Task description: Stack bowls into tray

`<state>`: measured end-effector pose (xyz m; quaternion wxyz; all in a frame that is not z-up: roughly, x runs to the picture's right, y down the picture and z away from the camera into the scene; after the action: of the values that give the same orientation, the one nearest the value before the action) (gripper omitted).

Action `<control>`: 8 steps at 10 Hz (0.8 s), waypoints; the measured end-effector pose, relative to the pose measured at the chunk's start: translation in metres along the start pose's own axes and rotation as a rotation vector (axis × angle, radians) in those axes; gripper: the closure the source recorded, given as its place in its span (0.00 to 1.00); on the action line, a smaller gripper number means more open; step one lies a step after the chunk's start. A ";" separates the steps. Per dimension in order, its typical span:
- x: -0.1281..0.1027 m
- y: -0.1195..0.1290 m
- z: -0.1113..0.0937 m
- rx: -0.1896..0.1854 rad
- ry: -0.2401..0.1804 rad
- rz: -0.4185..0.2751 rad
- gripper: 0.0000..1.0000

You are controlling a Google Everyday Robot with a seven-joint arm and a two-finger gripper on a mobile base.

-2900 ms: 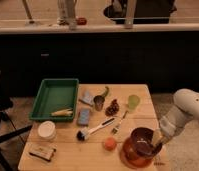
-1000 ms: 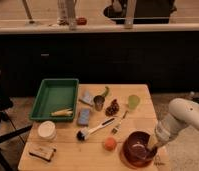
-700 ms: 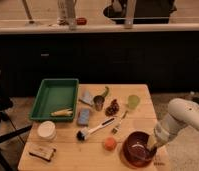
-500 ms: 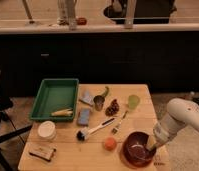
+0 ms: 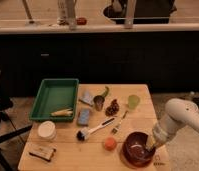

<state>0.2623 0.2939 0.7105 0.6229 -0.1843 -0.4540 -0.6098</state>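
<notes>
Showing gripper (image 5: 151, 145) at rim of maroon bowl (image 5: 136, 149); green tray (image 5: 55, 98) well apart

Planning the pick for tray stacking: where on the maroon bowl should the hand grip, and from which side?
Probably the rim on its right side, pinched from above. The maroon bowl sits upright with its open mouth up, so the thin rim is the only edge to clamp. The hand is at that right rim, while a small orange thing lies near the left.
</notes>
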 end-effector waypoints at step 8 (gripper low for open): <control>0.002 0.003 0.000 0.017 -0.003 0.019 0.20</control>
<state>0.2645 0.2930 0.7129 0.6295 -0.1844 -0.4585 -0.5996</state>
